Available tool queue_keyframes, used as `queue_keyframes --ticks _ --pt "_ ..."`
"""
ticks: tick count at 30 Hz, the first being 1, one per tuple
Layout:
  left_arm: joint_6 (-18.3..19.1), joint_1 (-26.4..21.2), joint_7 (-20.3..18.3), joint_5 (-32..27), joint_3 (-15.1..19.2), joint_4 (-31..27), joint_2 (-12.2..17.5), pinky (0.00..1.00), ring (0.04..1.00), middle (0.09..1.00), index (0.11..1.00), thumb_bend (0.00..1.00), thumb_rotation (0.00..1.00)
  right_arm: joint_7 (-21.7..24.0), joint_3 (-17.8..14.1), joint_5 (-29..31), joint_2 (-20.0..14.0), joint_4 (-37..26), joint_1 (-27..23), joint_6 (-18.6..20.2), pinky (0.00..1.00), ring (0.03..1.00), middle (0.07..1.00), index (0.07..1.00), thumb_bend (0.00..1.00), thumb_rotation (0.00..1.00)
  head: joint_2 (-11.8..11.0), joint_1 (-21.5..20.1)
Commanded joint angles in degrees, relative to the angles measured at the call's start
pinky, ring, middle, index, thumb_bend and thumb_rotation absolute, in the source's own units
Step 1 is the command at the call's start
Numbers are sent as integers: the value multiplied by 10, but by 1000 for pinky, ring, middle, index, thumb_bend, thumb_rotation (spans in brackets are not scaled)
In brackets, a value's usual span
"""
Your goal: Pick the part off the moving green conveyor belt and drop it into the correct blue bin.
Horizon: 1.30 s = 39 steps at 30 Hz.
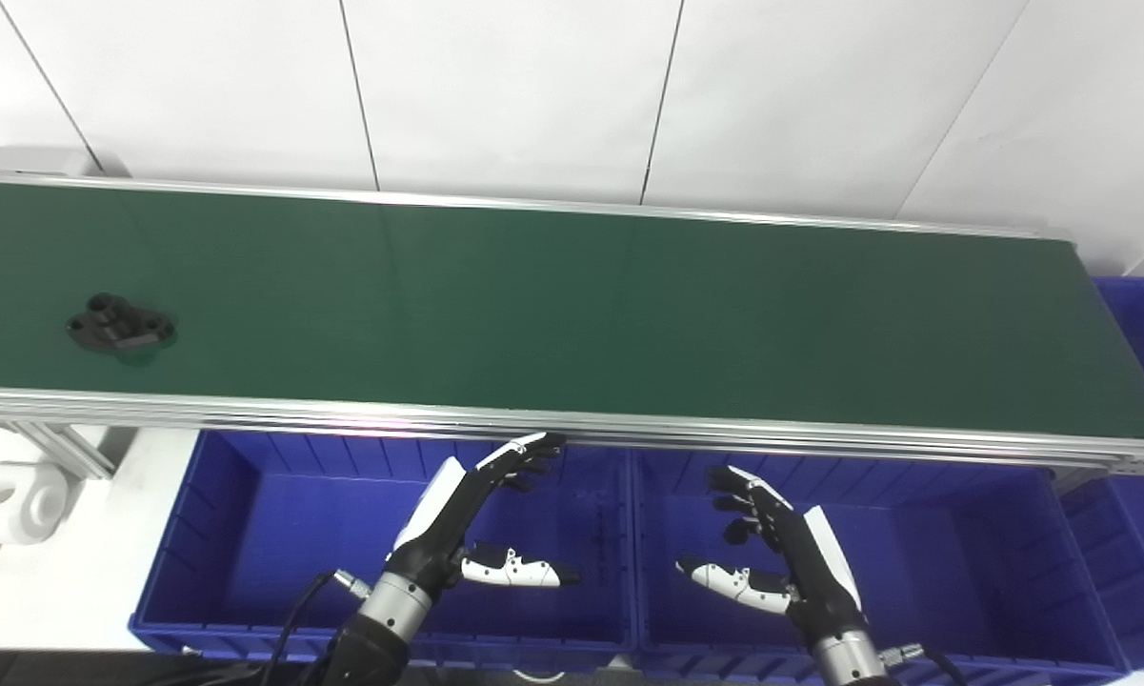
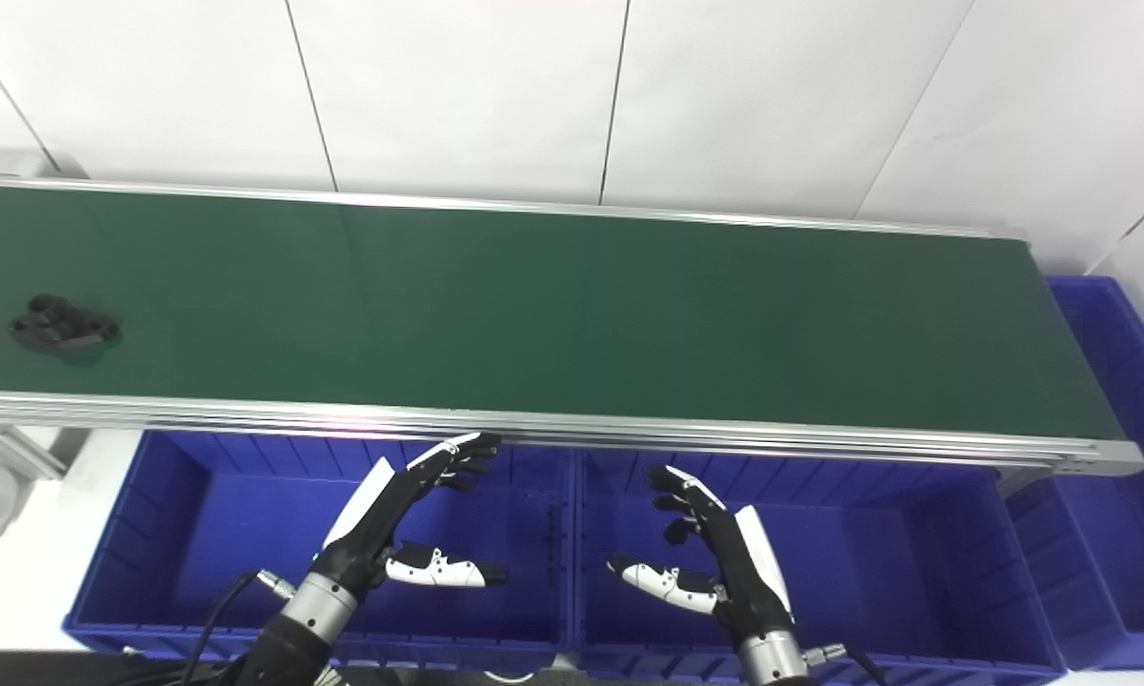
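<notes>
A small black part [image 1: 119, 324] with round bosses lies on the green conveyor belt [image 1: 572, 314] near its far left end; it also shows in the right eye view [image 2: 63, 326]. My left hand [image 1: 481, 514] is open and empty, held over the left blue bin [image 1: 248, 534] just below the belt's front rail. My right hand [image 1: 772, 553] is open and empty over the right blue bin [image 1: 962, 562]. Both hands are far to the right of the part.
A third blue bin [image 1: 1143, 324] stands past the belt's right end. A white ring-shaped part [image 1: 14, 500] lies on the white table at the left, beside the belt's frame leg [image 1: 62, 448]. A white panelled wall runs behind the belt.
</notes>
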Motion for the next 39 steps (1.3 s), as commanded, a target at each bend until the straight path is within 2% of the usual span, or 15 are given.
queue_keyframes --ticks 1,12,17,20,23,28,32,35,39 --pt "4 -5 0 5 2 -23 -5 717 802 843 857 727 302 -3 -3 2 -4 -14 -4 1 708 788 823 825 645 179 1 1" --pt "33 -4 -13 6 2 -35 -4 720 809 850 861 718 310 -3 -9 18 2 -10 -4 1 694 790 827 831 615 155 1 0" --pt "24 -4 -12 4 4 -33 -2 727 810 848 856 718 300 -6 -7 10 3 -13 -3 5 685 778 819 829 611 218 -1 1" --pt "19 -4 -8 5 5 -28 -2 733 811 845 851 724 303 -7 -8 8 5 -12 -3 7 680 771 816 829 616 217 -5 5" --pt "16 -3 -6 7 5 -24 -2 727 808 847 852 727 314 -7 -8 11 5 -2 -4 -5 684 770 816 828 618 213 -15 26" --pt "10 -2 -6 3 5 -16 -4 728 807 845 853 719 299 -14 -8 2 4 7 -5 -11 676 765 808 822 621 238 -24 34" --pt "10 0 -7 0 6 -12 -4 736 814 849 860 713 290 -29 -5 -17 4 16 -7 -24 665 751 797 812 634 304 -29 34" --pt "7 0 -6 1 6 -10 -4 730 811 850 859 711 286 -26 -5 -9 3 22 -7 -27 680 763 808 819 627 302 -31 36" --pt "3 0 -1 5 6 -2 -6 730 809 850 856 712 291 -28 -4 -14 0 29 -9 -35 674 759 805 816 636 328 -35 54"
